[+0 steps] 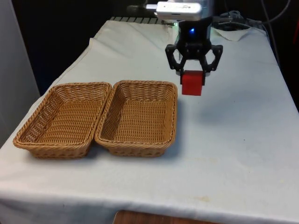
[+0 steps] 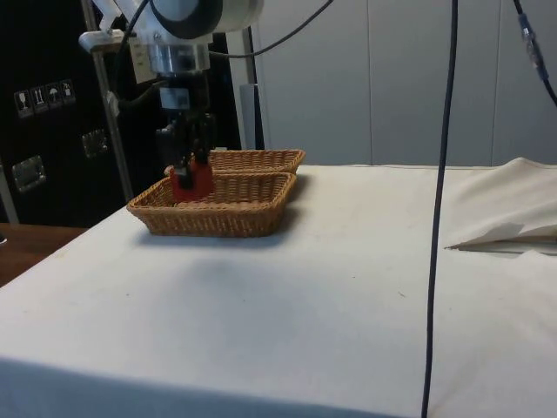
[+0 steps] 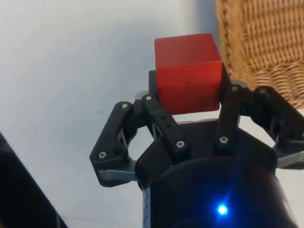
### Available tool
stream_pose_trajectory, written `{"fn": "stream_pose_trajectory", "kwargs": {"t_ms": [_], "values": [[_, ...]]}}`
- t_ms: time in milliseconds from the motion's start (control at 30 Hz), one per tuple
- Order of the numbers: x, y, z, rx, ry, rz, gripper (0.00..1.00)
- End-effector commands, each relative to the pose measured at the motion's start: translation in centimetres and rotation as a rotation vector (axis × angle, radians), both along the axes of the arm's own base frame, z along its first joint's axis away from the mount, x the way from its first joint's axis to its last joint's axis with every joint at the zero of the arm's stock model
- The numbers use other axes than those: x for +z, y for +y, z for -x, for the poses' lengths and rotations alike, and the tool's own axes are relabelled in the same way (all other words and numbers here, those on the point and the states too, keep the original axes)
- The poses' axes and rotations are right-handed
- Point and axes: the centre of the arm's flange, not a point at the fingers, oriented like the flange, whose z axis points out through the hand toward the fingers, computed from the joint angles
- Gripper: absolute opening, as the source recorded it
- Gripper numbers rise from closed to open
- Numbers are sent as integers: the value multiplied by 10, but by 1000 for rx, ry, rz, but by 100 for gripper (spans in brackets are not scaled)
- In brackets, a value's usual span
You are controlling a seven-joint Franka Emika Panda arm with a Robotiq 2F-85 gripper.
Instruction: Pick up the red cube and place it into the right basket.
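My black gripper (image 1: pixel 192 75) is shut on the red cube (image 1: pixel 192 83) and holds it in the air above the white cloth. The cube hangs just off the front view's right edge of the right basket (image 1: pixel 169 122), a shallow wicker tray. In the side view the cube (image 2: pixel 191 183) and gripper (image 2: pixel 193 165) show in front of the baskets' near rim (image 2: pixel 209 214). From the wrist, the cube (image 3: pixel 188 72) sits between the two fingers (image 3: pixel 156 116), with the basket's woven wall (image 3: pixel 256 42) close beside it.
A second wicker basket (image 1: pixel 32 133) stands against the right one, on the front view's left. Open white cloth (image 1: pixel 233 140) spreads on the front view's right. A folded cloth ridge (image 2: pixel 505 228) and a hanging black cable (image 2: pixel 439 209) appear in the side view.
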Motion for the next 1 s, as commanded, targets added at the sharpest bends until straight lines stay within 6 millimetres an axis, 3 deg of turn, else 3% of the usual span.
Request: {"fn": "stream_pose_trajectory", "kwargs": {"t_ms": [0, 967], "values": [[0, -4, -1, 4, 8, -4, 3], [1, -96, -19, 11, 33, 48, 3]]}}
